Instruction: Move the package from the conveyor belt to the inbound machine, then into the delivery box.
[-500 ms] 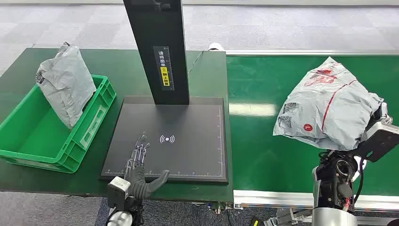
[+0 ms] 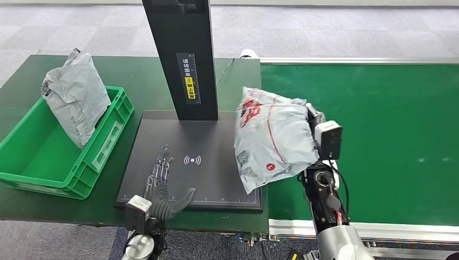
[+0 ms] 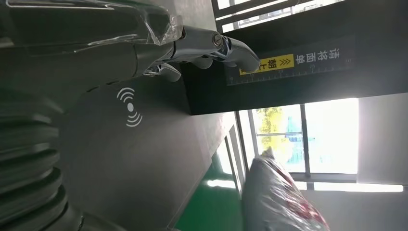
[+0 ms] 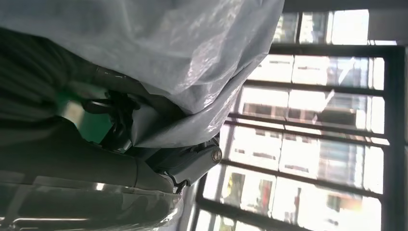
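Leaning upright inside the green bin (image 2: 32,157) on the desk (image 2: 21,81), a grey bag (image 2: 76,103) rests against the bin's far right wall. The right robot hand (image 2: 314,135) holds the package (image 2: 270,138) in the air over the right edge of the black scanner plate (image 2: 216,179), beside the belt (image 2: 379,119). The left robot hand (image 2: 161,187) is held in the air above the plate's front edge, fingers spread, holding nothing.
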